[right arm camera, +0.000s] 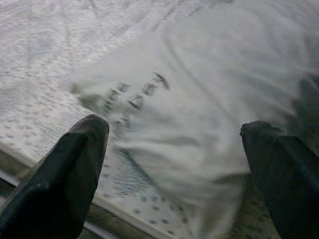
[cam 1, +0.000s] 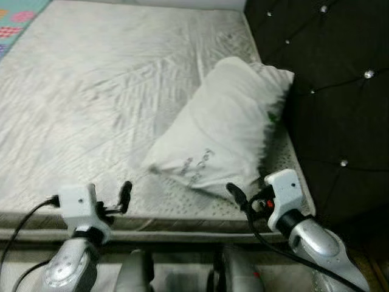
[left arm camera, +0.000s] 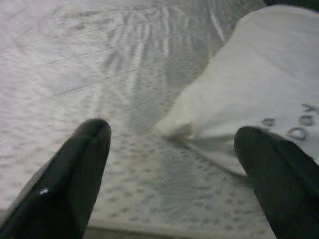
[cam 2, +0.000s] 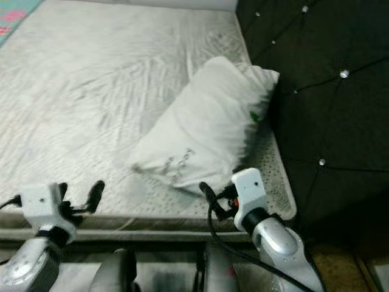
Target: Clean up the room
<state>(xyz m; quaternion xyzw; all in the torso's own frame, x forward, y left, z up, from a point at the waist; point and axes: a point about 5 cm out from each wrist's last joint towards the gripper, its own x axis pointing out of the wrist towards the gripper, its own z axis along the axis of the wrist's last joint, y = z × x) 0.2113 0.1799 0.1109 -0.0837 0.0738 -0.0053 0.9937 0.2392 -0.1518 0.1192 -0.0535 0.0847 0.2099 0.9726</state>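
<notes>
**Between the right jaws, a white pillow**

Ahead of the right gripper (right arm camera: pixel 174 149), whose jaws stand wide, the pillow (cam 1: pixel 222 131) lies on the mattress (cam 1: pixel 91 103) beside the black headboard (cam 1: pixel 340 91). Left gripper (left arm camera: pixel 172 159) jaws also wide, the pillow's corner just beyond them.

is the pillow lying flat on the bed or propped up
Propped: the pillow slants, its far end leaning against the black headboard, near corner down on the mattress.

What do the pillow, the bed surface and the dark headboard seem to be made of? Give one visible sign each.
Pillow: soft white fabric; it creases and sags.
Mattress: matte quilted textile; stitched pattern.
Headboard: black tufted upholstery, maybe velvet or leatherette; shiny studs.
</notes>
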